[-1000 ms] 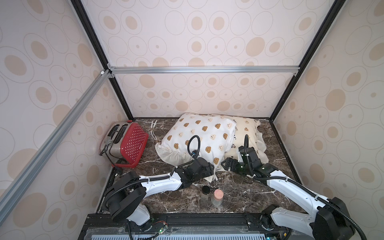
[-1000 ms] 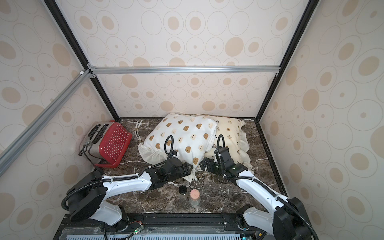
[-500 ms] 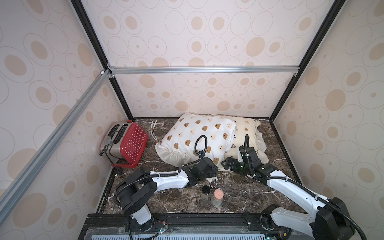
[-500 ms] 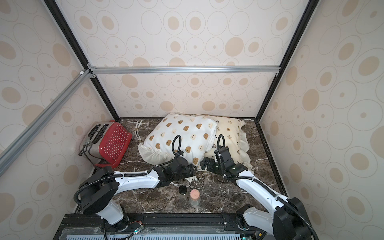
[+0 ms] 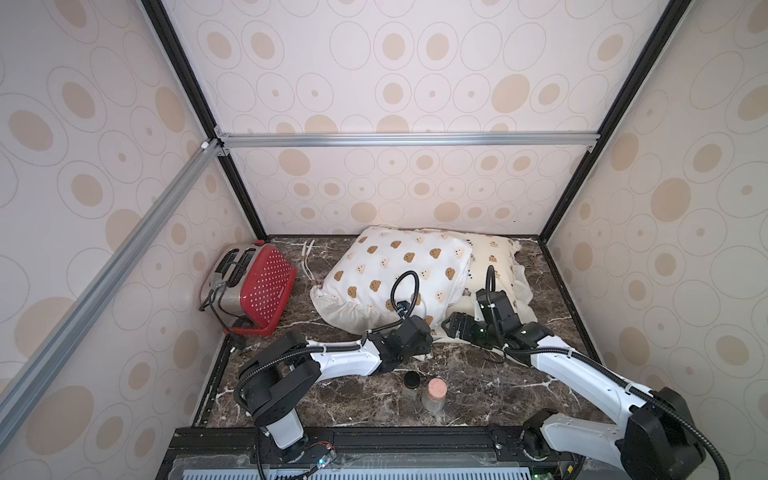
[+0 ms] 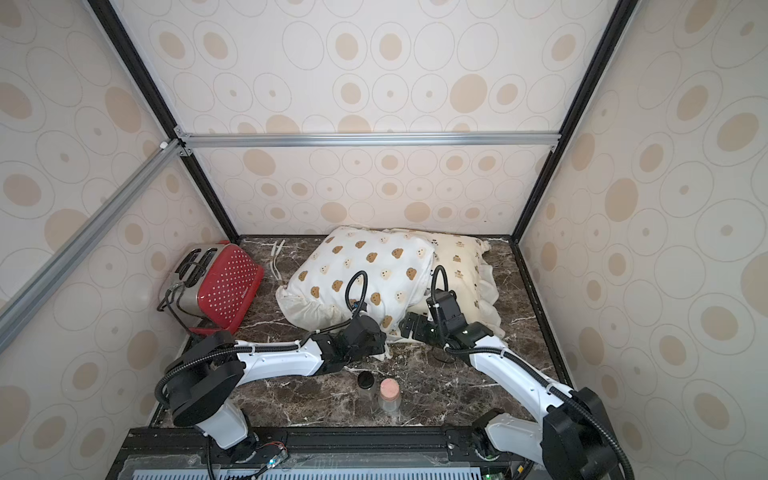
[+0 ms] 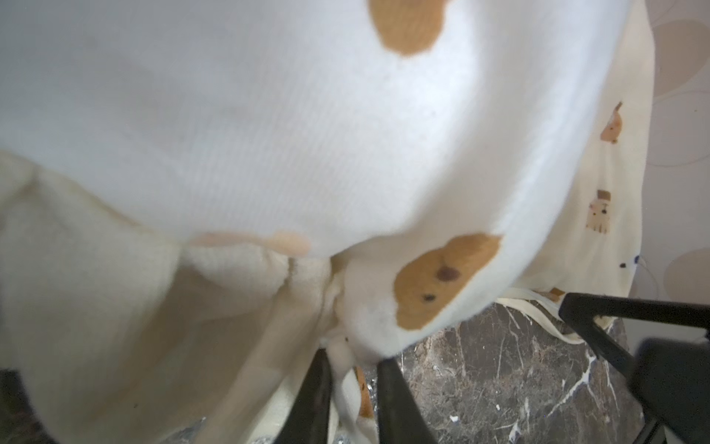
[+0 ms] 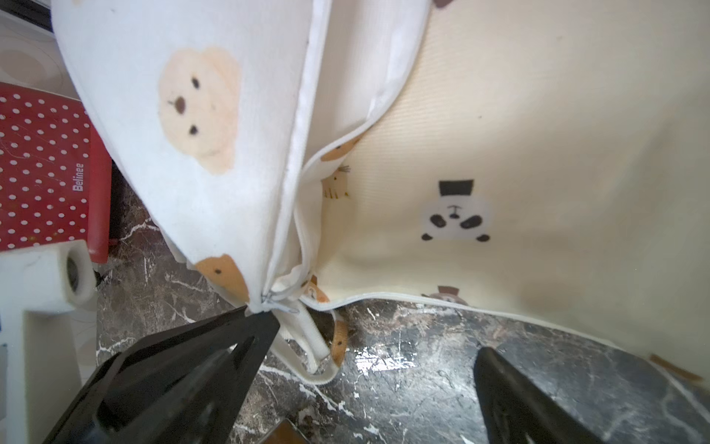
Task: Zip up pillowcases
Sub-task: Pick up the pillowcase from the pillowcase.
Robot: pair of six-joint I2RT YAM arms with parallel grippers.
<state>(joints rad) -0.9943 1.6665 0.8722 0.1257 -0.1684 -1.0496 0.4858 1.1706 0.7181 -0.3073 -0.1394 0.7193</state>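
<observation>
Soft cotton, light and floppy — white pillowcase (image 5: 399,270) overlaps cream pillowcase (image 5: 496,257) at the bench's (image 5: 478,386) far edge. Left pincer (image 7: 353,369) pinches the white one's frill; right pincer (image 8: 376,332) gapes wide at the zip end (image 8: 278,299) — best hold.

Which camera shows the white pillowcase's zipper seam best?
Right wrist view: the zipper seam of the white pillowcase runs close-up to the corner at the open right gripper. The left wrist view shows its blurred fabric in the left gripper; in both top views it is too small.
</observation>
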